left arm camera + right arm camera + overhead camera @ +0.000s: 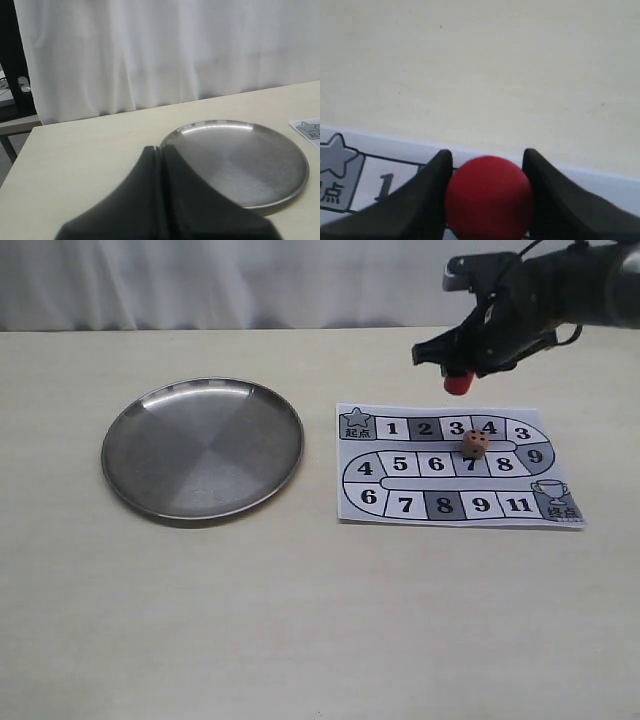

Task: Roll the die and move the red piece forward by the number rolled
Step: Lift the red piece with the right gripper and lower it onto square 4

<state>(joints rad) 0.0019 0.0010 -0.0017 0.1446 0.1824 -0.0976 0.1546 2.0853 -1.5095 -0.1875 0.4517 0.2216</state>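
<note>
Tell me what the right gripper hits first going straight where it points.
Probably the game board, near its top row, touched first by the red piece the right gripper holds; depth unclear.

Exterior view: raised, off arms, angled down across table (pixel 300 640) toward curtain (pixel 200 280) at back. Mid distance, with whole plate (pixel 200 450) and board (pixel 436 485) in frame.
Left wrist view: low, faces almost level over left gripper (pixel 159 152) toward plate and curtain.
Right wrist view: very close, steep downward look past right gripper (pixel 487 151) and red piece (pixel 489 197) onto board's star corner.
Exterior and left wrist share plate, curtain, star corner. Exterior and right wrist share red piece, star square, square 1.
</note>
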